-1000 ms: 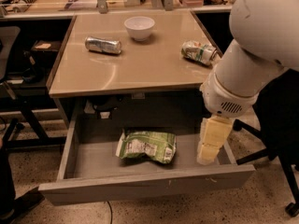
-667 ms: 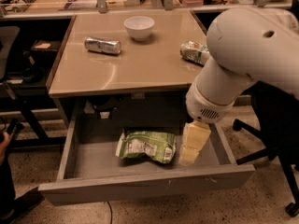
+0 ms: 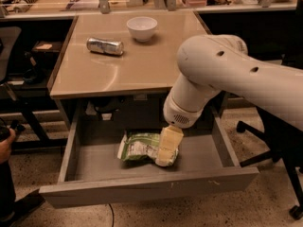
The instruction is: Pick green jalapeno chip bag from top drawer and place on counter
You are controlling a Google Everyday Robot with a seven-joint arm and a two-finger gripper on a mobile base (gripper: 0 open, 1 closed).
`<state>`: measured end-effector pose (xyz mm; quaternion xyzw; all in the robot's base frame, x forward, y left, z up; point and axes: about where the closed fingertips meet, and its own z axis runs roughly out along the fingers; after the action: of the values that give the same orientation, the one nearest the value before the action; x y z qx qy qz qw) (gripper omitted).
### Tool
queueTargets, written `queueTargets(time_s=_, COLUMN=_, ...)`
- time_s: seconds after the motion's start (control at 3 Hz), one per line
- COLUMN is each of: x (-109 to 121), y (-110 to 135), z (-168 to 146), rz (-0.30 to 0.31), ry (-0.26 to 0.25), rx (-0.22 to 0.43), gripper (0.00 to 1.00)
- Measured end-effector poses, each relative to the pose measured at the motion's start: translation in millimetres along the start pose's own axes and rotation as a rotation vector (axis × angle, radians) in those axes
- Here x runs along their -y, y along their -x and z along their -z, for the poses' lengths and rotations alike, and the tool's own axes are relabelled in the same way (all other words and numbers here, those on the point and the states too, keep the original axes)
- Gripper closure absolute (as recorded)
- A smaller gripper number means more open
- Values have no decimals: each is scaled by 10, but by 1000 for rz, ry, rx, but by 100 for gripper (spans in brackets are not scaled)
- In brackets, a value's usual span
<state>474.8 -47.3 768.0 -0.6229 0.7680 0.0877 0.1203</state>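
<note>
Hanging inside the top drawer (image 3: pixel 142 193), the tool (image 3: pixel 166 156) overlaps the green jalapeno chip bag (image 3: pixel 138 148) beside it; its opening cannot be told.

Beige counter (image 3: pixel 142 67) — silver can (image 3: pixel 104 46), white bowl (image 3: pixel 142 28)

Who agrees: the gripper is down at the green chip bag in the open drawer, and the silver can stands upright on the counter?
Not quite. The camera view shows the silver can lying on its side on the counter, not upright. The gripper is indeed down at the green jalapeno chip bag in the open top drawer.
</note>
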Motion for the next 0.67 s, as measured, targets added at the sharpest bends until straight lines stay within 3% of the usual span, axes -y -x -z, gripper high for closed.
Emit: queueTargets(time_s=0.67, x=133, y=352, z=-452, rz=36, ry=19, rx=28, gripper=0)
